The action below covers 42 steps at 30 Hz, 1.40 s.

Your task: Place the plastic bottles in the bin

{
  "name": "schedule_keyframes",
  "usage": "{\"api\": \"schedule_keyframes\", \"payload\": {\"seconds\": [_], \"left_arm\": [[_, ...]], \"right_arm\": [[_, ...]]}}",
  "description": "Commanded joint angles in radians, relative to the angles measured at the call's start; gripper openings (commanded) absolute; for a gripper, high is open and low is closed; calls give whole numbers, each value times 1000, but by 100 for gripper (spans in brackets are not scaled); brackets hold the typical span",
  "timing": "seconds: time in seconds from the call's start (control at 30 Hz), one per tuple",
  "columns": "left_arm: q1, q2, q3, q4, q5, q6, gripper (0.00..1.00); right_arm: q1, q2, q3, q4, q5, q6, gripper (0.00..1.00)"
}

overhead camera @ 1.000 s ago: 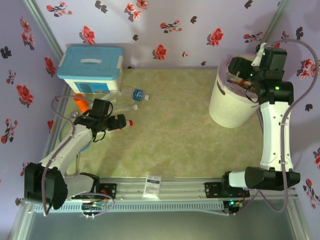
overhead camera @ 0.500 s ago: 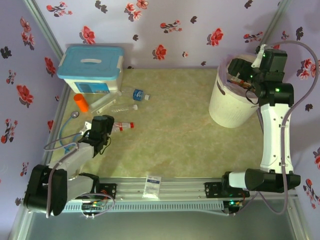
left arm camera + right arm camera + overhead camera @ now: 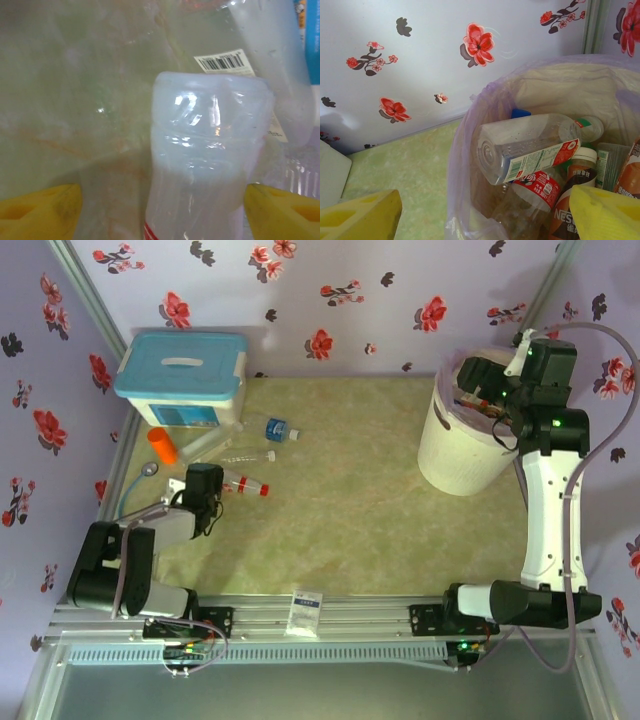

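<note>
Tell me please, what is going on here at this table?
Two robot arms are tidying a table. The left gripper has its open jaws on either side of a clear bottle lying on it, not yet gripping it. The right gripper hovers open and empty above the bin, which already holds several bottles. More bottles lie by the blue-lidded box.

A: Where is the left gripper (image 3: 220, 488)?
B: Low over the pale green marbled table (image 3: 360, 500), at the base end of a clear plastic bottle with a red cap (image 3: 248, 486) lying on its side.
A: Other bottles?
B: A clear blue-labelled bottle (image 3: 279, 429) and a long clear bottle (image 3: 210, 444), near the white box with a light-blue lid (image 3: 180, 380). A small orange cylinder (image 3: 161, 445) lies close by.
A: And the right gripper (image 3: 480, 395)?
B: Above the tall round white plastic bin (image 3: 455, 455).
</note>
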Motion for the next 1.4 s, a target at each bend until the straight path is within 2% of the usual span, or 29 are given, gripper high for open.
{"api": "schedule_keyframes", "payload": {"seconds": [0.0, 0.2, 0.37, 0.57, 0.67, 0.87, 1.07, 1.2, 1.37], "left_arm": [[16, 104, 18, 112, 42, 29, 78], [21, 159, 31, 139, 70, 33, 58], [21, 54, 0, 120, 67, 57, 57], [13, -197, 17, -79, 43, 159, 56], [4, -323, 23, -182, 39, 204, 55], [-25, -499, 56, -336, 68, 267, 51], [-36, -513, 148, -427, 202, 359, 48], [-35, -480, 237, -454, 347, 445, 45], [-42, -410, 344, -454, 551, 516, 46]], "right_arm": [[2, -32, 16, -6, 7, -12, 87], [2, -35, 17, -9, 3, -9, 87], [9, -45, 19, -9, -9, -4, 87], [60, -77, 32, -8, -74, 12, 87], [136, -80, 42, -12, -94, 13, 87], [397, -38, 62, -29, -118, -23, 86], [640, 98, 68, -87, -241, -195, 86], [726, 206, 54, -116, -306, -276, 86], [811, 298, -4, -38, -337, -336, 86]]}}
